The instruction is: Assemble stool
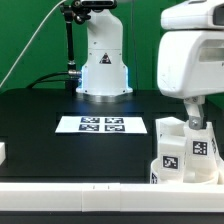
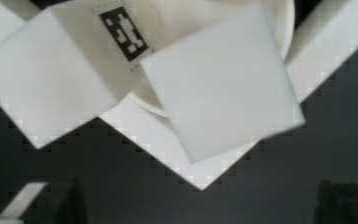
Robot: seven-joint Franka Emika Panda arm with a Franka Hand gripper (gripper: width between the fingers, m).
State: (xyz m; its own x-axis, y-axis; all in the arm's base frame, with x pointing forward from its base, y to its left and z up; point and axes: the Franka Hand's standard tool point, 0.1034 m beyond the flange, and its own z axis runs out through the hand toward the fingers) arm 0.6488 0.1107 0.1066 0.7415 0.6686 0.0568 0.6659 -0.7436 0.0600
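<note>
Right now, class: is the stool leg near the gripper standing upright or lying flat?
Upright. In the exterior view the white leg stands tall on the table, its tag facing the camera, directly beside the gripper. The gripper is not gripping it.

pincer (image 1: 193, 117) jaw visible in front of leg

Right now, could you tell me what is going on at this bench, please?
The Franka arm is putting a white stool together. Its gripper is down among the stool parts at the front edge of the table, on the exterior view's right; it is not gripping one. The wrist view shows a tagged white leg close up. The marker board lies flat mid-table.
</note>
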